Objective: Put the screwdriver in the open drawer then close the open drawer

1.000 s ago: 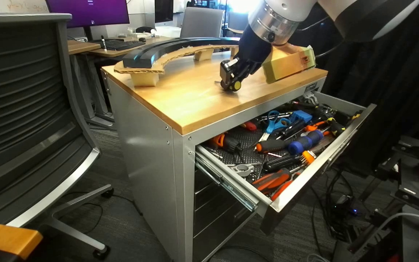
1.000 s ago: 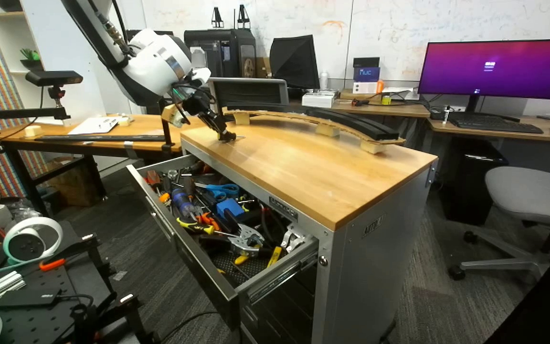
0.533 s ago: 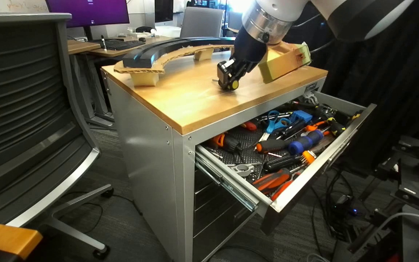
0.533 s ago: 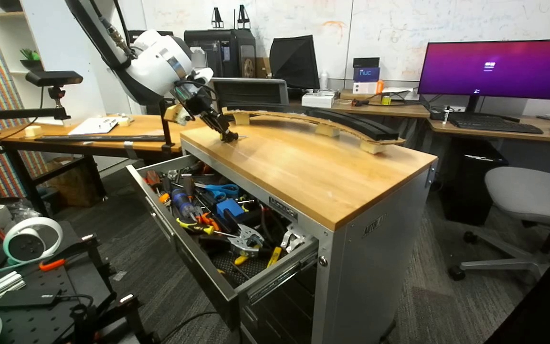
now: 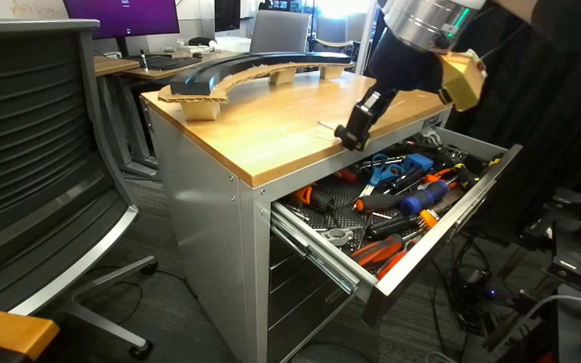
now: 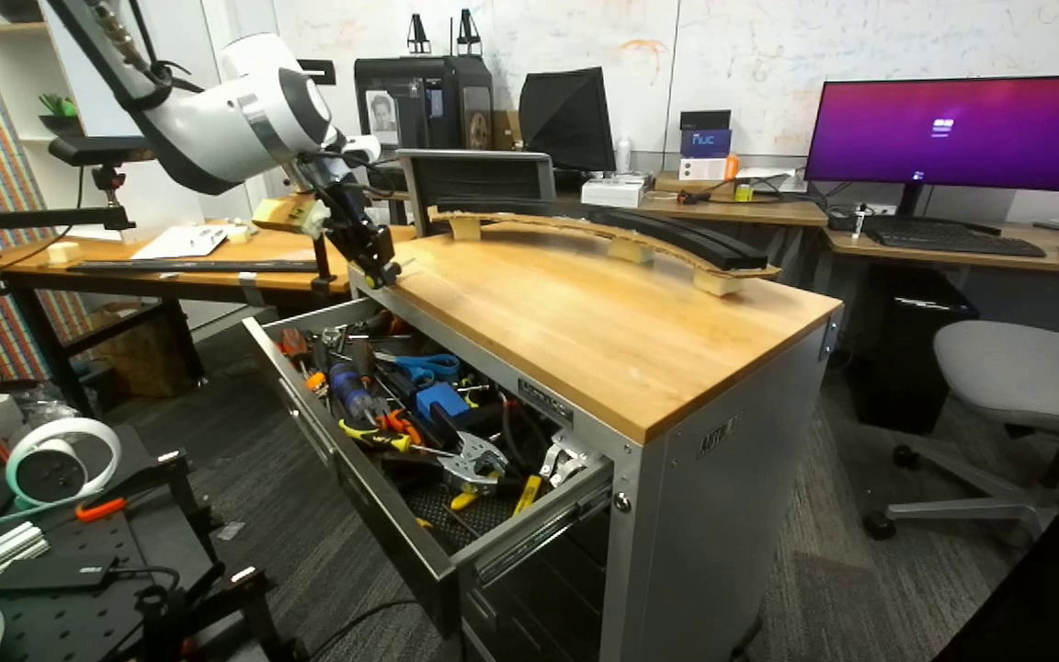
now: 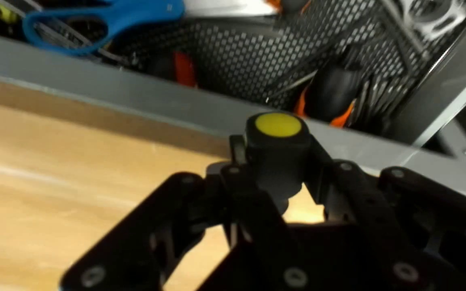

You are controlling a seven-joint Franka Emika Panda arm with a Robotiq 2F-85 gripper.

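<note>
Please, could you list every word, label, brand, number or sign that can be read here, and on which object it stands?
"nuc": blue box.
Probably "AUTO", with further letters blurred: side of the cabinet.
Too small or blurred to read: the cabinet's front plate, purple screen, whiteboard, flat black case.
Wrist view: none.

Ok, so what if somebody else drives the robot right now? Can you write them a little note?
Tool: shut on the screwdriver, near the front edge of the wooden top.
Open drawer: pulled out, below that edge.
Done: screwdriver gripped.
Left: put it in the drawer, let go, then close the drawer.
</note>
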